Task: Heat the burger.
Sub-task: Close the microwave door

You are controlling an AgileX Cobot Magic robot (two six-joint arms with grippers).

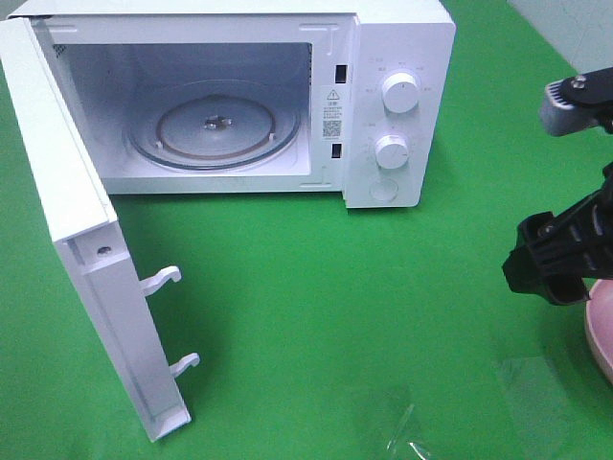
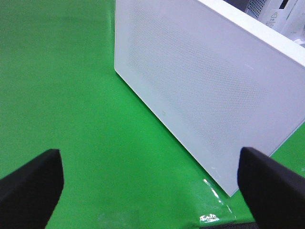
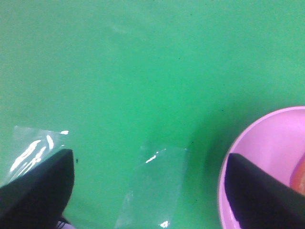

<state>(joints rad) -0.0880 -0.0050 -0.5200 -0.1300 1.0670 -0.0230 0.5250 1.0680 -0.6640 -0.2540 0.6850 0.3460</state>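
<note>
2 claws open: left claw (image 2: 152,191), right claw (image 3: 150,191); microwave (image 1: 383,57) door wide open.

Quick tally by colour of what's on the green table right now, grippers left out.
White: 1, the microwave, its door open
Pink: 1, the plate at the right edge
Clear: 2 tape patches on the cloth
Total: 4

bright even light, soft shadows, tape (image 3: 152,186) glare, perhaps slightly blurred wrist views
</note>
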